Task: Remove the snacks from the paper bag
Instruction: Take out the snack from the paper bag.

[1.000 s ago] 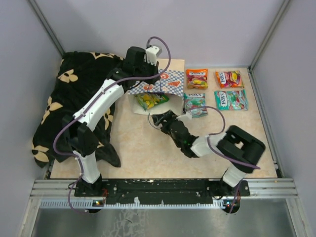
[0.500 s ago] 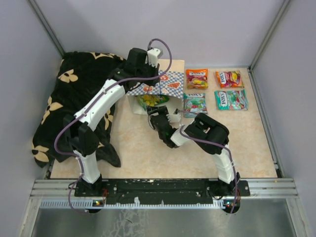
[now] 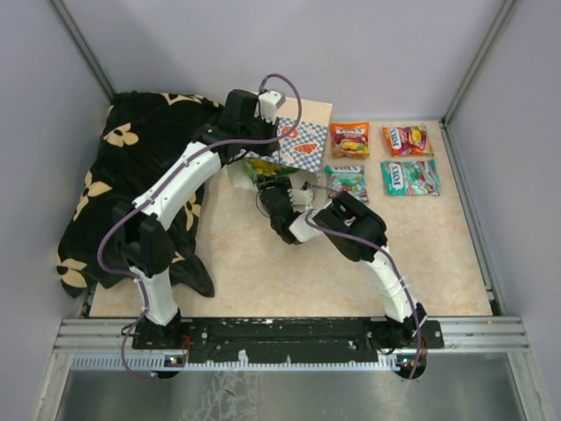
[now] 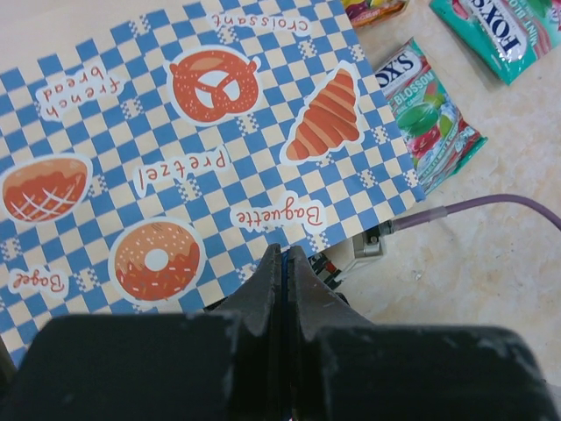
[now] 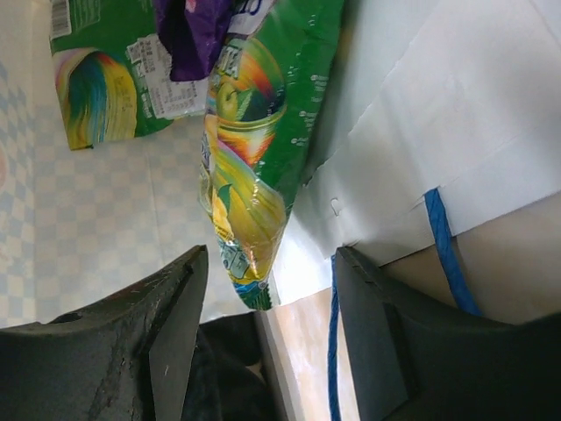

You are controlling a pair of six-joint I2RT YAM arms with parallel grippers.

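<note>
Right wrist view, and there's the green packet [image 5: 245, 175], hanging long down the middle of the frame. Its lower tip dips right into the gap of the right gripper [image 5: 267, 263]. The dark fingers [image 5: 166, 333] sit at lower left and lower right with the packet's end between them, nearer the left one. I can't see either one touching it.

It's a glossy green wrapper, wrinkled and catching the light, with yellow-green fruit printed on it. At the top edge a purple packet [image 5: 193, 26] lies over it, and a second green packet [image 5: 96, 70] shows its back label at upper left. All three lie inside the paper bag [image 5: 438, 105], whose white inner wall fills the upper right. A blue cord handle [image 5: 443, 246] runs down at lower right. Those jaws stand apart, holding nothing.

Over to the left wrist view: the left gripper [image 4: 284, 254] is at bottom centre, its jaws pressed together on a blue cord handle above the bag's blue-white checkered panel. Pretzel, croissant and doughnut pictures run across that panel. It's clamped on the bag's handle.

From above, the bag sits at upper centre, tilted, its mouth facing the lower part of the frame with the right gripper at it. To its right lie an orange packet [image 3: 350, 139], a red-orange packet [image 3: 406, 139], a teal packet [image 3: 409, 176] and a teal-green packet [image 3: 348, 181], flat on the table [image 3: 263, 254]. A black flowered cloth [image 3: 131, 167] fills the left.
</note>
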